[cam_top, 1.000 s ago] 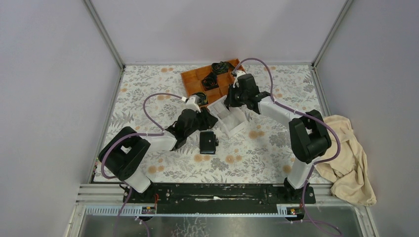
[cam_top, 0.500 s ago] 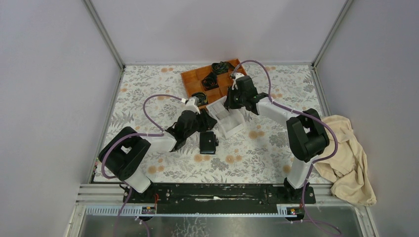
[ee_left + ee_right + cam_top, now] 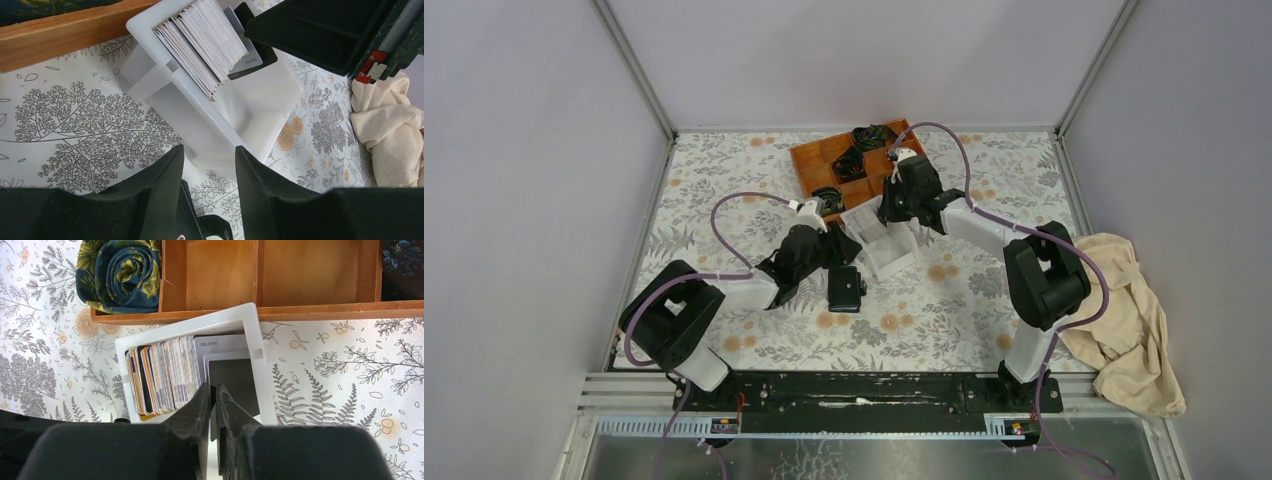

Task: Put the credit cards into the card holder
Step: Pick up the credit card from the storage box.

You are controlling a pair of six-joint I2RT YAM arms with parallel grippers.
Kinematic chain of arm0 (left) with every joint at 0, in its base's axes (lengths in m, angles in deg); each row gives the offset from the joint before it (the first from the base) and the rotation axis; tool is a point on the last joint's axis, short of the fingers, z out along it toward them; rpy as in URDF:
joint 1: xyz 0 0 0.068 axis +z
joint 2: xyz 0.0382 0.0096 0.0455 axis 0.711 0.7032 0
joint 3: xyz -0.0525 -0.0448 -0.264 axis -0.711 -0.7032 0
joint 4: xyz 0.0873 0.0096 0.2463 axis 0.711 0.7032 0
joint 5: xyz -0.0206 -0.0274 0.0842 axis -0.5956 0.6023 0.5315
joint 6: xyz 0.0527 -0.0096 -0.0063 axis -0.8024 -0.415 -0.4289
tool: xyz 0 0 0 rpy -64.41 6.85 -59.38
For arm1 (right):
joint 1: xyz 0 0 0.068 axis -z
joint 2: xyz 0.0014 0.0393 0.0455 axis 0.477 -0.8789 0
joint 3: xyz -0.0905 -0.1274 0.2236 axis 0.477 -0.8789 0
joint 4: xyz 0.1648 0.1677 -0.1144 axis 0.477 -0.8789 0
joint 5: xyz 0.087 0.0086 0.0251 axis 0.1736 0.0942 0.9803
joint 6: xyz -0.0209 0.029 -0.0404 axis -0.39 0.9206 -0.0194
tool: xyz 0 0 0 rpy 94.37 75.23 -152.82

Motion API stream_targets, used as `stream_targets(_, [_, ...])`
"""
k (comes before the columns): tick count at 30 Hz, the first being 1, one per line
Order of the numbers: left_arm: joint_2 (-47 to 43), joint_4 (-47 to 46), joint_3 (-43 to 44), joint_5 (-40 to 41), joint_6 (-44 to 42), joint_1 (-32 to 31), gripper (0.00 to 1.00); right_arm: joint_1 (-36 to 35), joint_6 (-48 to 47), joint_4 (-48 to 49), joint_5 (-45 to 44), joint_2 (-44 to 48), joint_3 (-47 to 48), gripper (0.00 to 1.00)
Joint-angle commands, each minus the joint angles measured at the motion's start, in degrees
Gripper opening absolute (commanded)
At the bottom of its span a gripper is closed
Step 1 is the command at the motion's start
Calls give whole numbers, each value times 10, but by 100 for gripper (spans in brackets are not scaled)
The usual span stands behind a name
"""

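Observation:
The credit cards (image 3: 167, 372) stand on edge as a stack in a white open-top box (image 3: 185, 322), which also shows in the left wrist view (image 3: 260, 100) with the cards (image 3: 200, 40). My right gripper (image 3: 214, 387) reaches down into the box (image 3: 894, 255), shut on one card (image 3: 232, 377) at the end of the stack. The black card holder (image 3: 846, 288) lies on the table just in front of the box. My left gripper (image 3: 209, 155) hovers open above the holder (image 3: 192, 220), whose edge and snap lie by its left finger.
An orange wooden tray (image 3: 819, 160) holding rolled dark fabric (image 3: 120, 272) stands right behind the box. A beige cloth (image 3: 1124, 320) is heaped at the table's right edge. Grey walls close in the left, back and right sides.
My right gripper has shifted slightly down over the box, and its jaws have narrowed onto a card. The left gripper has moved slightly left.

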Motion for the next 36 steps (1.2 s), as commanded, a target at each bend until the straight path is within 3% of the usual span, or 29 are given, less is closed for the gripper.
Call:
stream_targets(1, [-23, -3, -12, 8, -13, 2, 50, -14, 1, -1, -5, 34, 4, 12])
stream_targets(20, [-26, -3, -22, 10, -14, 2, 50, -18, 1, -6, -9, 36, 3, 19])
stream_targets(36, [-73, 25, -26, 17, -17, 2, 53, -43, -36, -47, -99, 83, 6, 0])
